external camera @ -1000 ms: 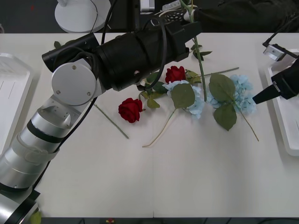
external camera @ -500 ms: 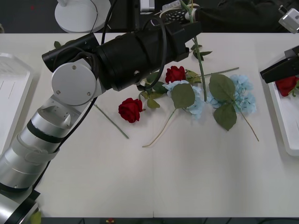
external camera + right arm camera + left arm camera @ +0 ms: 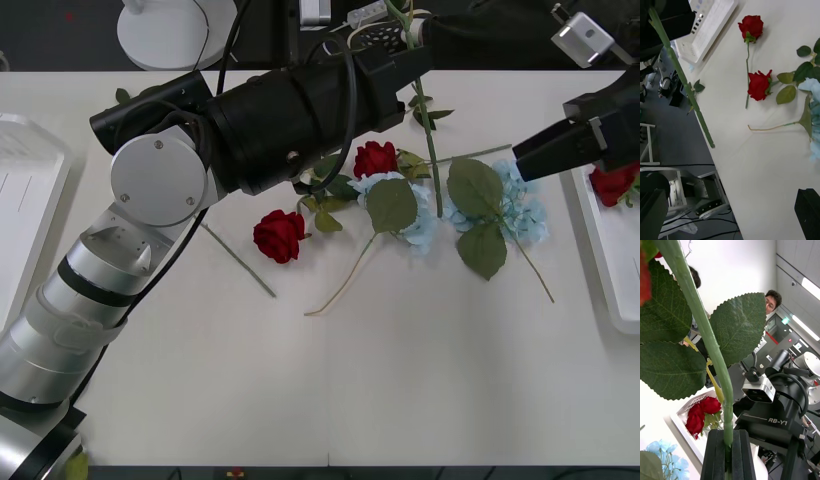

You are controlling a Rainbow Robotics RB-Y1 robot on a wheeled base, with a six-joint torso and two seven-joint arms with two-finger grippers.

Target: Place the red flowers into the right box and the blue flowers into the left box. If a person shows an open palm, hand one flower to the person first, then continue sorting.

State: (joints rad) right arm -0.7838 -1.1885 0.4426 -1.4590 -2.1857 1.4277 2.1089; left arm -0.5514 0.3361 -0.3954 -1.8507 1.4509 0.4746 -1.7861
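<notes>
My left gripper (image 3: 408, 38) reaches over the table's far edge, shut on the green stem of a red flower (image 3: 711, 348); that stem (image 3: 430, 140) hangs down over the table. Two red flowers (image 3: 278, 236) (image 3: 375, 158) lie mid-table beside two blue flowers (image 3: 412, 218) (image 3: 522, 205). Other red flowers lie in the right box (image 3: 600, 250). My right gripper (image 3: 525, 162) hovers open just left of that box, above the right-hand blue flower, with nothing between its fingers. The left box (image 3: 25, 190) sits at the left edge.
A white round stand base (image 3: 175, 35) and a power strip (image 3: 365, 12) sit beyond the far edge. A loose green leaf (image 3: 122, 96) lies near the far left. The near half of the table (image 3: 400, 390) is bare.
My right gripper has left the right box and moved left toward the blue flowers, uncovering a red flower lying in that box. The left arm and its held stem have not moved.
</notes>
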